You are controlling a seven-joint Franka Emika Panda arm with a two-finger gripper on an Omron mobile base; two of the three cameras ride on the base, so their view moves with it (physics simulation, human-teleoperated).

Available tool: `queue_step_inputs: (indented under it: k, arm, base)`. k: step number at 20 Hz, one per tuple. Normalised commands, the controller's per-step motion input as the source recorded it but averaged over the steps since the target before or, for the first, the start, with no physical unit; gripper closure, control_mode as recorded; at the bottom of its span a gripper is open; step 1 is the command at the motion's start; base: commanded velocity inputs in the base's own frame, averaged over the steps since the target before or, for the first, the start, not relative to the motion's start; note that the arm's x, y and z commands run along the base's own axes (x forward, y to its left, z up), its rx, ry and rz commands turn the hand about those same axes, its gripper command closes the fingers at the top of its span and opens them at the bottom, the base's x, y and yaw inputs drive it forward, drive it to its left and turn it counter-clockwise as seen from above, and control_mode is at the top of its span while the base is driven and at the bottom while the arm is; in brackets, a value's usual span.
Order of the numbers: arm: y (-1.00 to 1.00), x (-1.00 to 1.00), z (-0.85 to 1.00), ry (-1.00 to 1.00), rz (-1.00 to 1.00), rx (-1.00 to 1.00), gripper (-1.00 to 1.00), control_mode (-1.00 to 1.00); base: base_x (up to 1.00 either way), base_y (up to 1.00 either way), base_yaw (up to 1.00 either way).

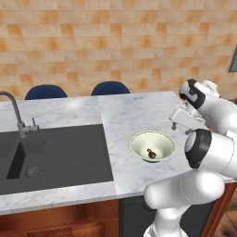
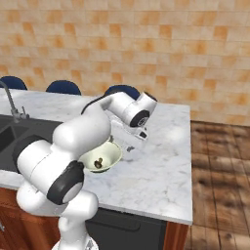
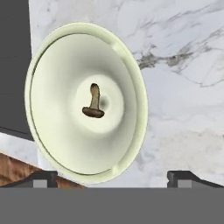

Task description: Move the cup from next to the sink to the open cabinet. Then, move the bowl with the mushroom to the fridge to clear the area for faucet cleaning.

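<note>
Hand view, nearest first: the two dark fingertips (image 3: 46, 178) are standing wide apart at the bottom edge, one at 7 o'clock, one at 5 o'clock, with nothing between them. The gripper (image 3: 113, 179) is gripping nothing.

Just beyond the tips the bowl (image 3: 52, 131) is sitting on the white marble counter (image 3: 183, 109), filling the frame from centre out toward 9 o'clock. The mushroom (image 3: 93, 103) is lying at the bottom of the bowl, cap toward 6 o'clock, stem toward 12.

Left base view: the arm is rising at 4 o'clock and the gripper (image 1: 181, 124) is hanging above the counter (image 1: 134, 111), at 2 o'clock from the bowl (image 1: 141, 141) and apart from it. The mushroom (image 1: 151, 153) is showing as a dark lump inside.

The sink (image 1: 60, 152) is lying at 9 o'clock from the bowl, set into the marble, a strip of counter between them. The faucet (image 1: 16, 113) is standing at the sink's far left edge.

Farther back, two blue chair backs (image 1: 110, 88) are showing above the far counter edge, with a tan brick wall (image 1: 115, 41) behind.
</note>
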Motion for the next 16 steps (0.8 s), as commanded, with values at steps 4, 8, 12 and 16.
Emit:
queue_step_inputs:
  k: [4,8,12,16]
  arm:
    - [0.0,-0.02,-0.64,-0.11,-0.05,-0.02,-1.0,-1.0]
    - [0.01,0.21,-0.27,0.0,-0.05,0.0,-1.0,-1.0]
    - [0.12,0.46,-0.24,0.0,-0.02,-0.04,-1.0,-1.0]
    - [0.04,0.44,-0.37,0.0,-0.04,-0.06,-1.0,-1.0]
  base:
    - [0.0,0.0,0.0]
    - [0.0,0.0,0.0]
    - [0.0,0.0,0.0]
    - [0.0,0.0,0.0]
